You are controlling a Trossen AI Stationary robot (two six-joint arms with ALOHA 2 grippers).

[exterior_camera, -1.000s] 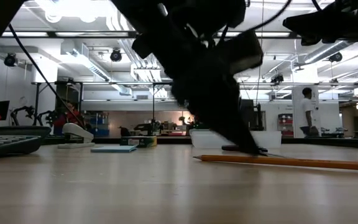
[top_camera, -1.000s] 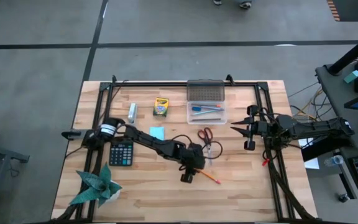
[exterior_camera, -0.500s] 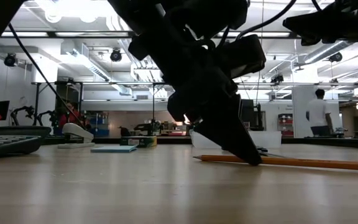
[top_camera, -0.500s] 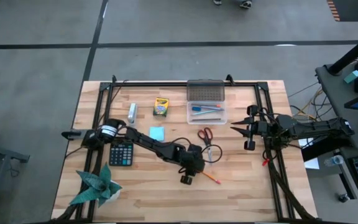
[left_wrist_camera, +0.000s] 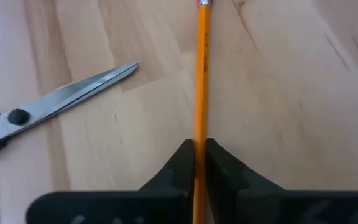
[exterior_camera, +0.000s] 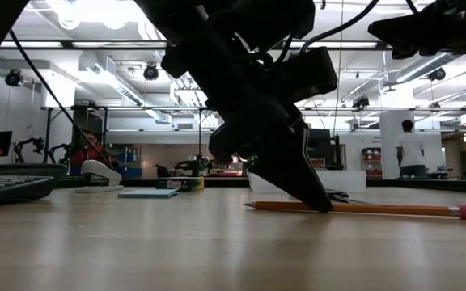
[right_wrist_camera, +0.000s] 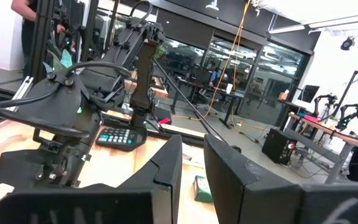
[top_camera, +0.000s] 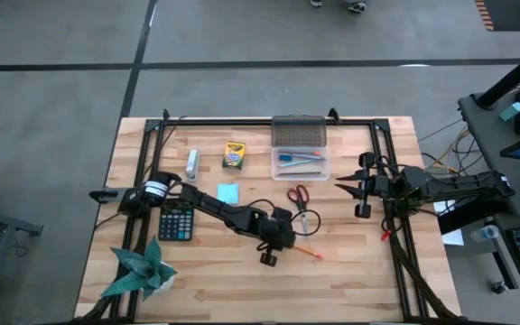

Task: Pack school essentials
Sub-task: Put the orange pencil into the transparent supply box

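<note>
My left gripper [top_camera: 284, 242] is low over the middle of the table, shut on a yellow pencil [top_camera: 305, 250] that lies on the wood. The pencil also shows in the low view [exterior_camera: 379, 208] and the left wrist view [left_wrist_camera: 201, 74]. The red-handled scissors [top_camera: 300, 200] lie flat just beyond it. A clear box [top_camera: 300, 163] holding pens stands farther back. The yellow-green crayon box [top_camera: 234, 155] and the light-blue note pad [top_camera: 228, 192] lie to the left. My right gripper [top_camera: 339, 187] waits at the table's right side, narrowly open and empty. My left gripper pinches the pencil's shaft [left_wrist_camera: 201, 134] between its two fingers, nearer the pointed end than the eraser end. The fingers [exterior_camera: 310, 194] slant down from above and from the table's left, roughly in line with the pencil. The pencil lies along the table top.
A black calculator [top_camera: 176, 222] and a green folded-paper plant [top_camera: 141, 269] sit at the near left. A white stapler-like thing [top_camera: 192, 163] lies at the far left. The box's lid [top_camera: 298, 134] lies behind the box. Black frame rails [top_camera: 395, 244] run along the table's sides.
My left gripper has come down onto the pencil and taken hold of it. The pencil has slid a little toward the table's left, and its eraser end has swung slightly toward the far edge.
</note>
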